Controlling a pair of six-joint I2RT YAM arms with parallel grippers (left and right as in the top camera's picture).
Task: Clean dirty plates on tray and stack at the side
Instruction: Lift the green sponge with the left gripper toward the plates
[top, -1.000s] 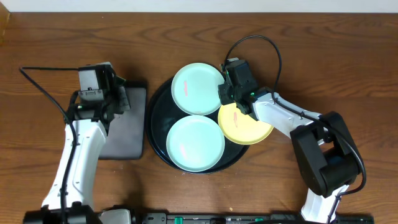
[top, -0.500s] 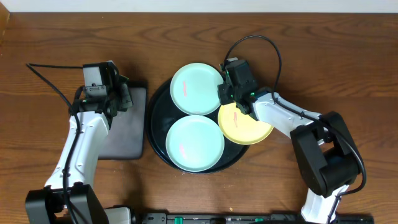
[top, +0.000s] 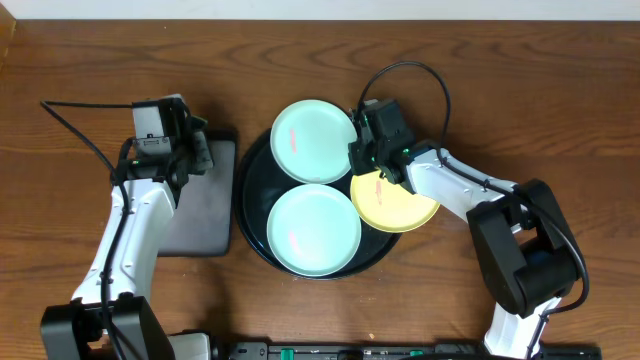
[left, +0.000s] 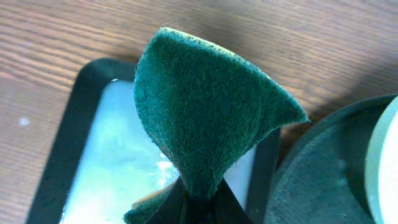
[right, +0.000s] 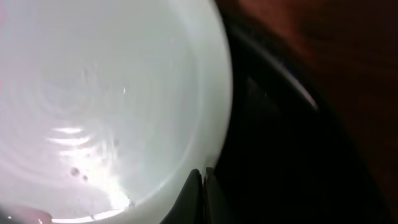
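Note:
The round black tray holds three plates. The far mint-blue plate has a reddish smear, and my right gripper is shut on its right rim. The right wrist view shows the fingers pinching the pale plate's edge. The near mint-blue plate and the yellow plate are also smeared; the yellow one overhangs the tray's right rim. My left gripper is shut on a green sponge and holds it above the rectangular tray.
The smaller rectangular black tray lies left of the round tray, wet and glossy in the left wrist view. The round tray's rim shows at that view's right. Bare wooden table surrounds everything.
The far mint-blue plate has shifted slightly up and left in my right gripper. My left arm has moved a little to the right with the sponge.

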